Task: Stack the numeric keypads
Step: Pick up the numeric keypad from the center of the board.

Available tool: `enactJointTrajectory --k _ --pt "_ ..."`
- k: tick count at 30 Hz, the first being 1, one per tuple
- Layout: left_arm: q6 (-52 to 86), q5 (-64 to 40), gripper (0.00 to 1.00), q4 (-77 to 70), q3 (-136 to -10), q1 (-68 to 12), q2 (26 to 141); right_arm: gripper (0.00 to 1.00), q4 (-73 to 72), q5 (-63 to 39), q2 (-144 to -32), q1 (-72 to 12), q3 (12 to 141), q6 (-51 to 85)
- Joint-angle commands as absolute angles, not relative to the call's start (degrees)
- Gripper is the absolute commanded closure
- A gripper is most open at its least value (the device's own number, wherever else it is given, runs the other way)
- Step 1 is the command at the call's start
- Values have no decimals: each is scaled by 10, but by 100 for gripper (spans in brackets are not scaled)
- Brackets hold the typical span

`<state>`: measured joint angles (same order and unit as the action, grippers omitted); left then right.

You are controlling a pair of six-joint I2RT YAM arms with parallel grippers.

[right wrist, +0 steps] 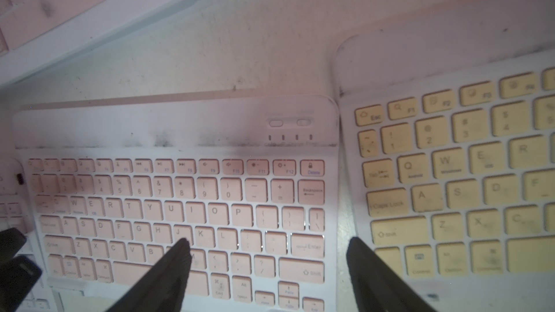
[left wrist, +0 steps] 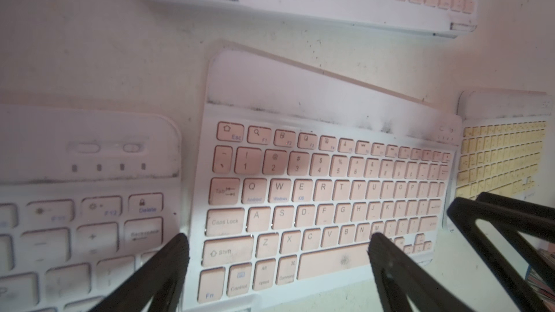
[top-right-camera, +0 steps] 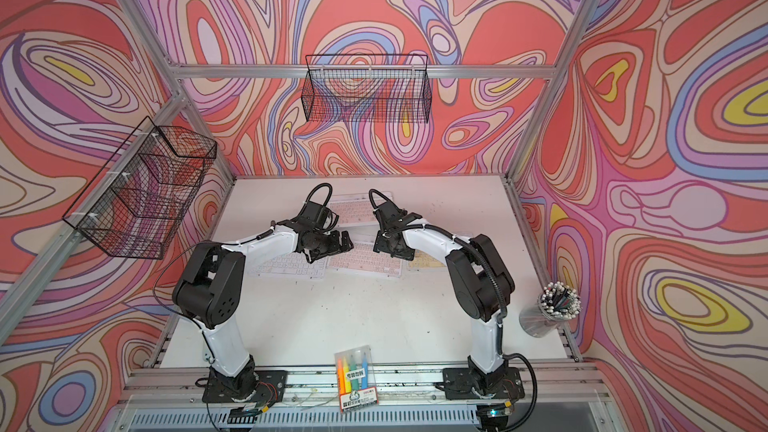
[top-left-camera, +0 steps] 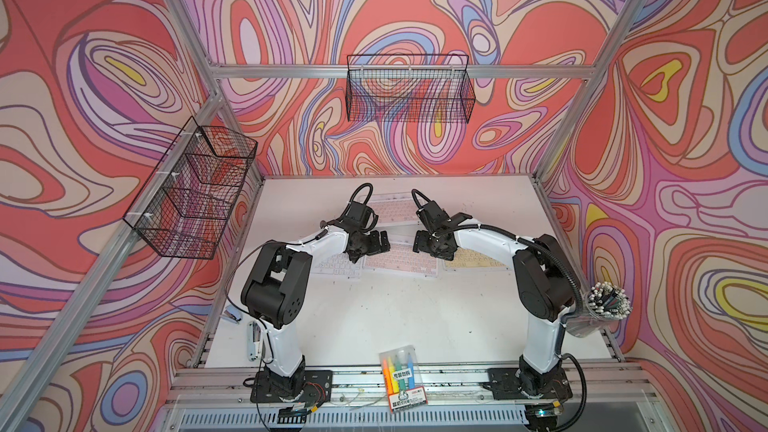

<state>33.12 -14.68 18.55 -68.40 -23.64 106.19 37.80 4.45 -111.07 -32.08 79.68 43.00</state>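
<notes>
Four keyboards lie flat on the white table (top-left-camera: 374, 317). A pink one (top-left-camera: 392, 209) is at the back, with a white one (top-left-camera: 336, 265), a pink one (top-left-camera: 401, 261) and a yellow one (top-left-camera: 473, 261) in a row in front. My left gripper (left wrist: 277, 244) hangs open over the middle pink keyboard's left half. My right gripper (right wrist: 268, 250) hangs open over its right half (right wrist: 180, 205), one finger (right wrist: 363, 262) above the gap to the yellow keyboard (right wrist: 465, 175). Neither holds anything.
A clear pack of coloured markers (top-left-camera: 401, 380) lies at the front edge. A cup of pens (top-left-camera: 602, 305) stands at the right edge. Small tools (top-left-camera: 249, 334) lie front left. Wire baskets hang on the left wall (top-left-camera: 195, 189) and the back wall (top-left-camera: 409, 89).
</notes>
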Motion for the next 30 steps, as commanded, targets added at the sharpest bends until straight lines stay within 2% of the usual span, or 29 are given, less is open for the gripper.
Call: enactJointTrajectory --k 1,20,30 --pt "320 -119 4 213 -702 -239 1076 16 373 40 -1127 -324 792 440" --pt "315 -109 5 230 -725 -250 1114 16 361 38 -1141 -323 771 446" --pt "316 -105 5 230 -702 -255 1099 16 373 56 -1149 -319 774 431"
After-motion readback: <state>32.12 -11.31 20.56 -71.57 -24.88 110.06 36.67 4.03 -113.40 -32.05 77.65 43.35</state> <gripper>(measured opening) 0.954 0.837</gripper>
